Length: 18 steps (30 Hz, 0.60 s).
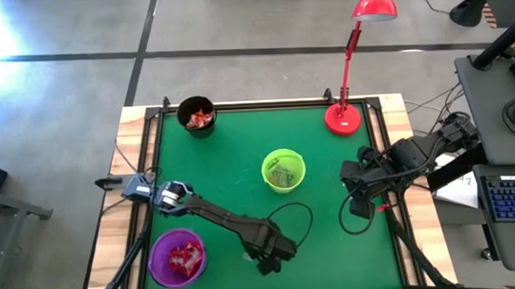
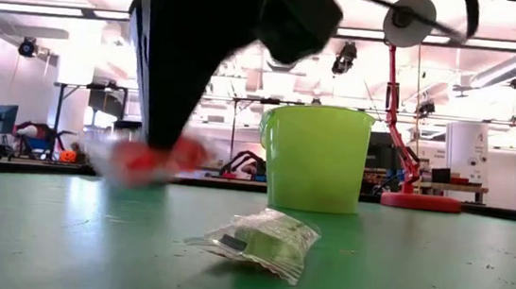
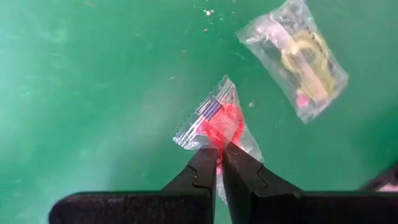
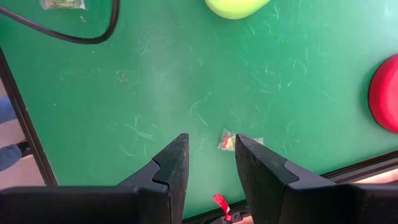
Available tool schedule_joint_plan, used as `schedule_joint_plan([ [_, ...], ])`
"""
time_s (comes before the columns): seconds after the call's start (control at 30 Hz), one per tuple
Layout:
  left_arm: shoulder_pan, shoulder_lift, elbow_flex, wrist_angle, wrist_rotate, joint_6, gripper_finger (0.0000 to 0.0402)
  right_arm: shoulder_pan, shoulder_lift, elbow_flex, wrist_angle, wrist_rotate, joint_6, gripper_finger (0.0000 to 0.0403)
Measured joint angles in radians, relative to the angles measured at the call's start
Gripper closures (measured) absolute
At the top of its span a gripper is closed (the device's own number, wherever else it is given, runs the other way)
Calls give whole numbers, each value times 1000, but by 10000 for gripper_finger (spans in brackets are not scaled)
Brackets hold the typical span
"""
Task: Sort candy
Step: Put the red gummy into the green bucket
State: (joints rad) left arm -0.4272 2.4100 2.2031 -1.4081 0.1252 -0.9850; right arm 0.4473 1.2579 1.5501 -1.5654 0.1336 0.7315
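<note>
My left gripper (image 3: 219, 152) is near the table's front edge (image 1: 267, 264), shut on a red candy in a clear wrapper (image 3: 219, 118). In the low view this candy (image 2: 147, 162) hangs a little above the green table. A pale candy in a clear wrapper (image 3: 297, 57) lies flat on the table close by (image 2: 263, 243). The purple cup (image 1: 177, 257) and the black cup (image 1: 197, 117) hold red candies. A green cup (image 1: 283, 171) stands mid-table. My right gripper (image 4: 211, 162) waits open, high over the right side, above a small candy (image 4: 230, 142) on the table. My left gripper pinches the red candy between its two fingertips at one edge of the wrapper (image 3: 214, 140). The fingers come from above and point down. The candy hangs below the fingertips, clear of the table.
A red desk lamp's base (image 1: 342, 119) stands at the far right corner, its stem leaning over the table. A black cable (image 1: 296, 221) loops above the table beside my left arm. A raised dark frame (image 1: 154, 166) borders the green surface.
</note>
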Motion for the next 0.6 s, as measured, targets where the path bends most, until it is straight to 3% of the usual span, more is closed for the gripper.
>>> schedule_joint_plan([
  [0.27, 35, -2, 148, -160, -121, 101, 401, 0, 0, 0, 0, 0, -3, 282],
  [0.6, 130, -63, 138, -163, -194, 264, 401, 0, 0, 0, 0, 0, -4, 282],
])
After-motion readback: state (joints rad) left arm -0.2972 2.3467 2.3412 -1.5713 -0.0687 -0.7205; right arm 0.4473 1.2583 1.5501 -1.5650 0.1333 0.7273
